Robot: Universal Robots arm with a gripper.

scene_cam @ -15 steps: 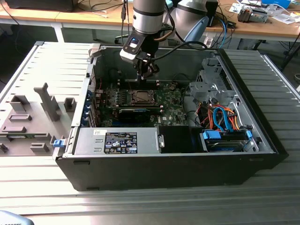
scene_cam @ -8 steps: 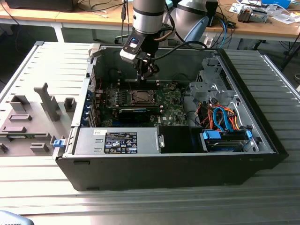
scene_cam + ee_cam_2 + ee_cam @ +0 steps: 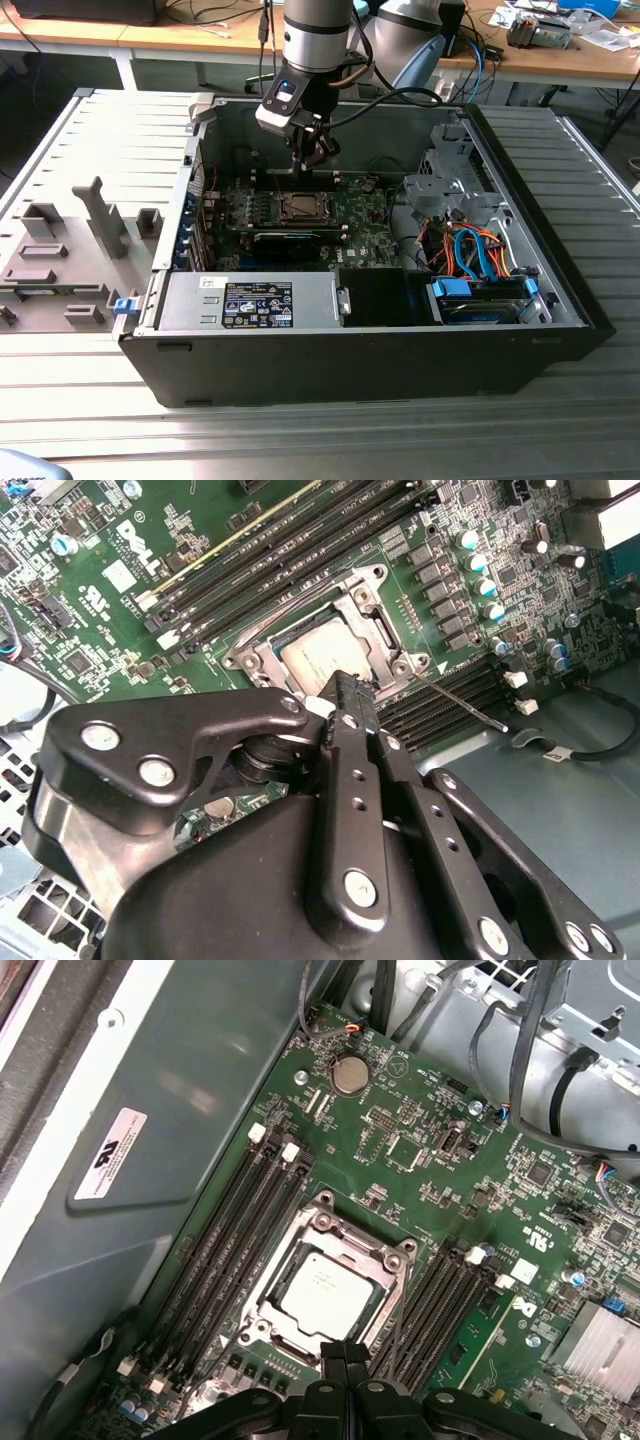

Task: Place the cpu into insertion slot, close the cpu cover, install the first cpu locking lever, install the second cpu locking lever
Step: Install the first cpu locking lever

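The cpu (image 3: pixel 325 1292) lies flat in the insertion slot (image 3: pixel 398 1260), its pale silver face showing in both wrist views (image 3: pixel 318 657). The cpu cover (image 3: pixel 300 1250) lies down over it as a silver frame around the chip. A thin wire locking lever (image 3: pixel 462 704) sticks out from one corner of the socket over the memory slots. My gripper (image 3: pixel 345 1352) is shut with nothing between its fingers, and the fingertips (image 3: pixel 350 687) hover at the socket's edge. In the exterior view the gripper (image 3: pixel 313 158) hangs just above the socket (image 3: pixel 300 207) inside the open computer case (image 3: pixel 560 290).
Black memory slots (image 3: pixel 235 1230) flank the socket on both sides. A long black expansion card (image 3: pixel 287 240) sits just in front of it. Drive cages with orange and blue cables (image 3: pixel 475 255) fill the exterior view's right. The power supply (image 3: pixel 250 300) lies at the front. Grey fixtures (image 3: pixel 70 250) stand outside on the left.
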